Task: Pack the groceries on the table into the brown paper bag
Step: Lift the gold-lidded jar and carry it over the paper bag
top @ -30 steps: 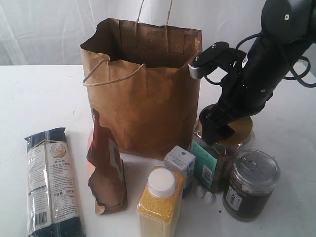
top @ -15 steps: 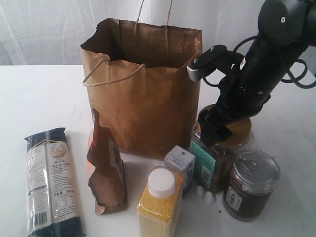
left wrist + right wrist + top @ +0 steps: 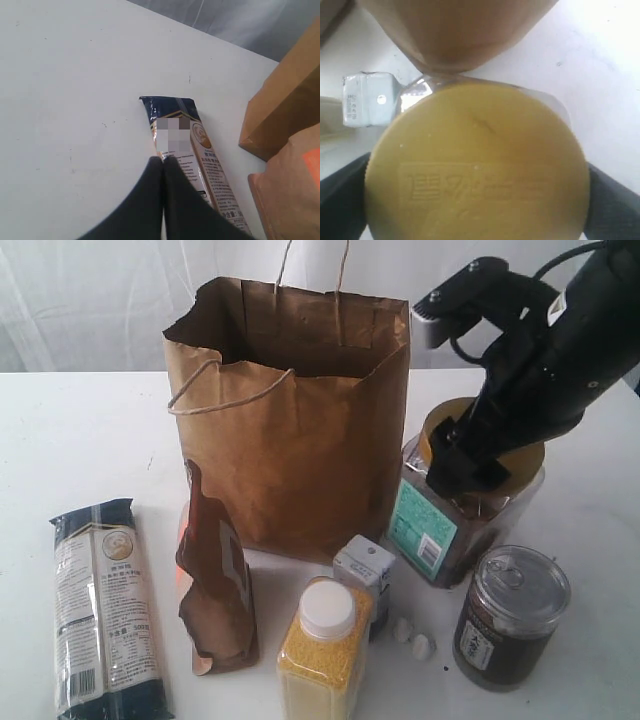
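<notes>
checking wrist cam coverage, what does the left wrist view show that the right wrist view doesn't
Only the left wrist view: the long dark-blue noodle packet lying flat, the brown-orange pouch, and the left fingers shut on nothing. Only the right wrist view: the gold-lidded jar, its lid gripped between the right fingers, and the small white-blue carton. Both: the white table and, blurred in the right one, what looks like the brown paper bag.

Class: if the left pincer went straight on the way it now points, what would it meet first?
Probably the dark-blue noodle packet: the shut left pincer points at one long edge of it. Depth is unclear, so it could instead land on the white table just beside that edge.
</notes>
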`<state>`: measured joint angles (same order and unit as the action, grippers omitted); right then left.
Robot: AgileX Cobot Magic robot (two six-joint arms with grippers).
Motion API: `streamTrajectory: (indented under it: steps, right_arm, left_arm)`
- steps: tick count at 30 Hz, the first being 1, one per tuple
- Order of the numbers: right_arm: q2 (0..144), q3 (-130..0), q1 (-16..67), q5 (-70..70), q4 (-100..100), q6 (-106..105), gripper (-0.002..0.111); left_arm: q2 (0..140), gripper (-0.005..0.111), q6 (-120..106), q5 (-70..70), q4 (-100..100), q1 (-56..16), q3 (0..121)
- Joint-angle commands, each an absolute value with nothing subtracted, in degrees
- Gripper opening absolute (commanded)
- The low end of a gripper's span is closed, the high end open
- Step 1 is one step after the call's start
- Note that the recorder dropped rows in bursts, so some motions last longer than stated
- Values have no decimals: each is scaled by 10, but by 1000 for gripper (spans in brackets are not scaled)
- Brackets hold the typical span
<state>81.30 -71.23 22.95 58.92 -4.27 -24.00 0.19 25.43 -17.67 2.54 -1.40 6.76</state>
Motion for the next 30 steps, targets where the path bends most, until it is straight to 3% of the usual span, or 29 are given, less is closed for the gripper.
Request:
streamTrajectory:
  steps: [1, 12, 30]
  right_arm:
    - [770, -713, 227, 591, -22, -218, 0]
    - [686, -749, 227, 582, 30, -162, 0]
    - [638, -870, 229, 414, -68, -184, 0]
  left_arm:
    - [0, 0, 255, -176, 28, -17, 64]
    - [0, 0, 255, -176, 28, -17, 64]
    - [0, 0, 255, -176, 28, -17, 64]
